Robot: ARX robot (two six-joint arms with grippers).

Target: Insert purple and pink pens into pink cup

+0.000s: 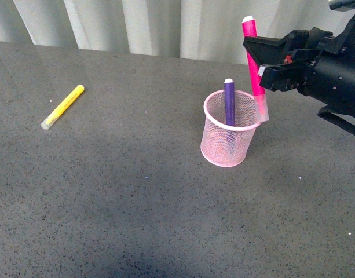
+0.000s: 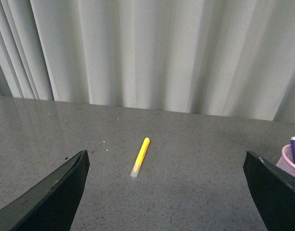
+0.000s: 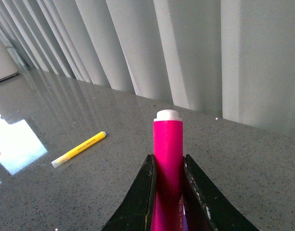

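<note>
Front view, item one: right pincer (image 1: pixel 259 54), black, clamped on the bright magenta-pink marker pen (image 1: pixel 255 69) at about mid-barrel. The pen stands near upright, leaning slightly, white end up and clear frosted cap down. The cap end sits at the right-hand rim of the light pink wire-mesh cup (image 1: pixel 230 136), seemingly just outside or on it; which cannot be told from this angle.

Item two: dark purple marker pen (image 1: pixel 230 104), already standing inside the cup, leaning against the far side.

Item three: yellow marker (image 1: pixel 62 107), lying flat on the grey speckled worktop (image 1: pixel 136 202), well apart to the left; not part of the task.

Right wrist view: both fingers (image 3: pixel 145 192) press the pink barrel, its white end pointing up.

Left wrist view: left pincer (image 2: pixel 166 192) hangs with fingers wide apart, holding nothing, the cup only at its far edge.

Judgement: the deciding relation is the cap tip against the rim. The cup mouth lies below and slightly left of the tip, so a small leftward shift seems needed before lowering. The right arm is nearer.
</note>
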